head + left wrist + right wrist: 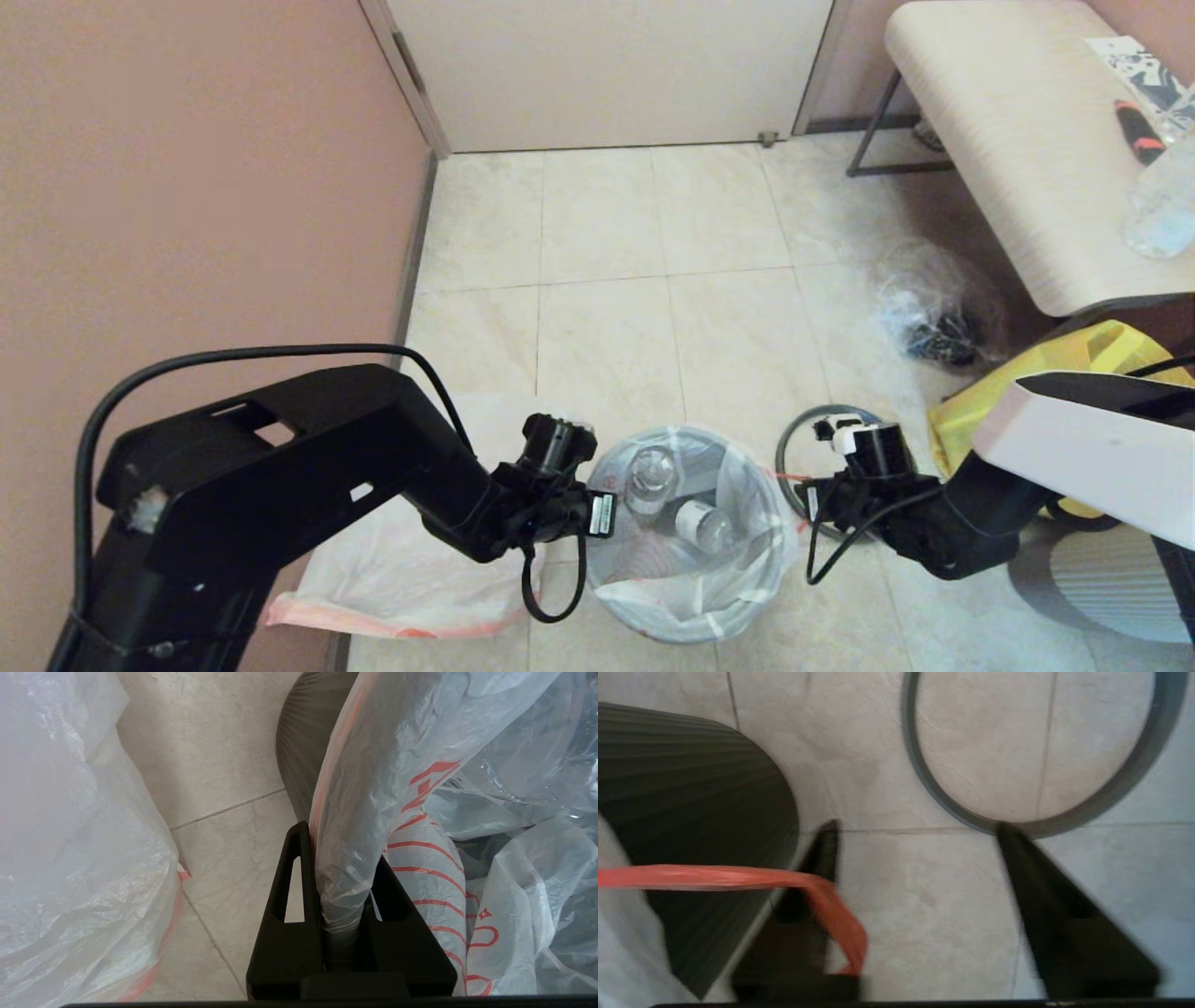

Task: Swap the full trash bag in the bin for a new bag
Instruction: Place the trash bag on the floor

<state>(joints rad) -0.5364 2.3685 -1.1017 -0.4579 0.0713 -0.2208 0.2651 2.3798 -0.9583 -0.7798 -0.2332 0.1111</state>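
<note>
1. Two grippers flank the bin (653,621). The left gripper (343,877) pinches the hem of the full trash bag (686,523) over the left rim — keep that pinch firm and lift straight up.
2. The right gripper (920,835) is spread, the orange drawstring (738,877) draped over one finger; close on it before pulling.
3. The grey ring (1036,821) lies just ahead of it — avoid snagging.

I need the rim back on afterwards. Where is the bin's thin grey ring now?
In the head view, the thin grey ring lies flat on the tiled floor on the robot's right, beside the round black bin and under the right gripper.
</note>
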